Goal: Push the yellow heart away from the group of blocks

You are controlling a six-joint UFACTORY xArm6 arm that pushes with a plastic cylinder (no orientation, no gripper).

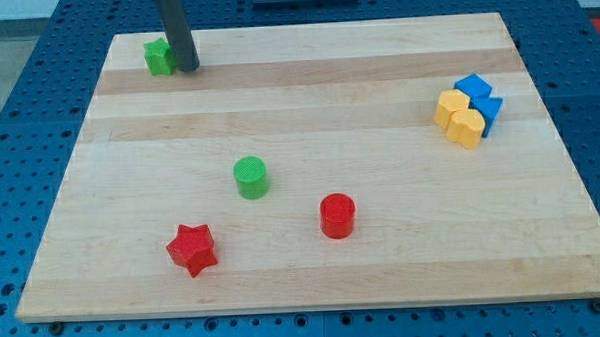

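Two yellow blocks sit pressed together at the view's right: one higher and to the left, one lower. I cannot tell which of them is the heart. They touch two blue blocks, a cube and another blue block, and together these form a tight group. My tip is at the view's top left, far from this group, right next to a green block on its right side.
A green cylinder stands left of the middle. A red cylinder is below and to the right of it. A red star lies near the bottom left. The wooden board ends in blue perforated table.
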